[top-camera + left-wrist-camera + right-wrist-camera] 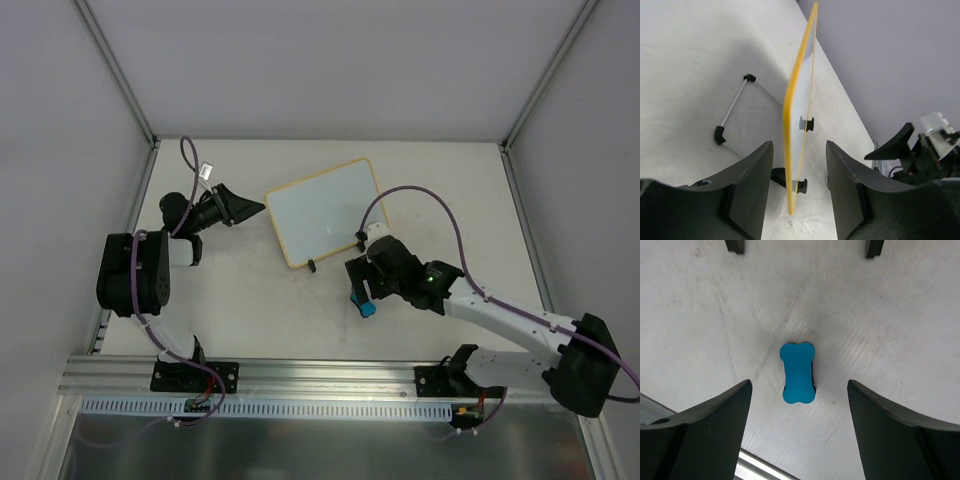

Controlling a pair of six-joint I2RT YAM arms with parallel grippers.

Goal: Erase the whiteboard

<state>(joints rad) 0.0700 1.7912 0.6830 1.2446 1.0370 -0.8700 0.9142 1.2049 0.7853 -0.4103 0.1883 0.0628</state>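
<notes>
The whiteboard (325, 210), glossy white with a pale-yellow frame, sits mid-table with two black clip feet on its near long edge. In the left wrist view it shows edge-on (795, 100), its corner between my fingers. My left gripper (250, 208) (799, 145) is open, jaws on either side of that corner without touching. A small blue bone-shaped eraser (368, 308) (798, 372) lies on the table. My right gripper (360, 288) (798, 383) is open and empty, hovering over the eraser with a finger on each side.
A thin wire stand (734, 106) with black ends shows beside the board. The board's clip feet (735, 246) sit at the top of the right wrist view. An aluminium rail (300, 375) runs along the near table edge. Grey walls enclose the table.
</notes>
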